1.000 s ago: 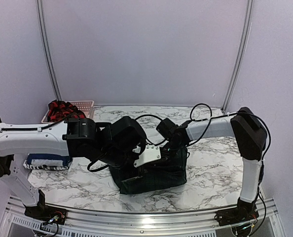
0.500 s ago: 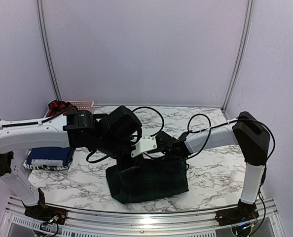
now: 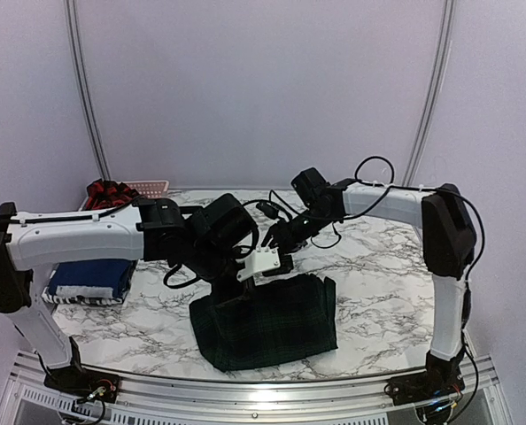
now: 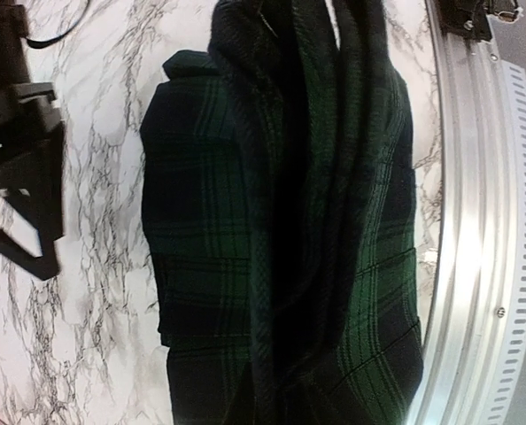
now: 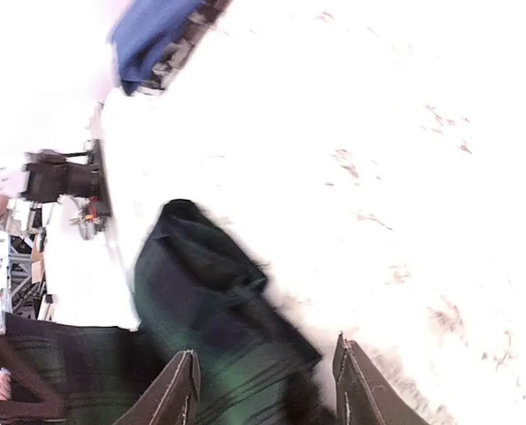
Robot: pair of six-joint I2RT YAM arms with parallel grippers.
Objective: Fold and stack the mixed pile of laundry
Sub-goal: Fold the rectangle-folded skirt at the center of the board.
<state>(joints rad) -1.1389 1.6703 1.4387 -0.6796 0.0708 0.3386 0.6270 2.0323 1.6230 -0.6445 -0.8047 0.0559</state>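
Hanging from the left gripper [image 3: 243,280], the dark green plaid garment [image 3: 267,323] drapes down onto the bench [image 3: 378,292] at the middle of its near edge. Its long axis runs left to right, parallel with that edge. Its middle is lifted in a bunched ridge up to the gripper; the rest lies as a folded slab on the bench. The left gripper is closed on a pinch of that cloth. In the left wrist view the bunched fabric [image 4: 281,248] fills most of the frame and hides the fingers.

The right gripper [image 3: 274,237] hangs over the bench's centre, just beyond the garment's far edge, above it and clear of it. Its fingers [image 5: 179,394] stand apart and hold nothing; that view is blurred.

A navy blue garment [image 3: 90,276] lies on a black-and-white striped one [image 3: 77,298] at the left edge. A red-and-black checked shirt [image 3: 108,195] sits in the pink basket [image 3: 152,188] at the far left corner.
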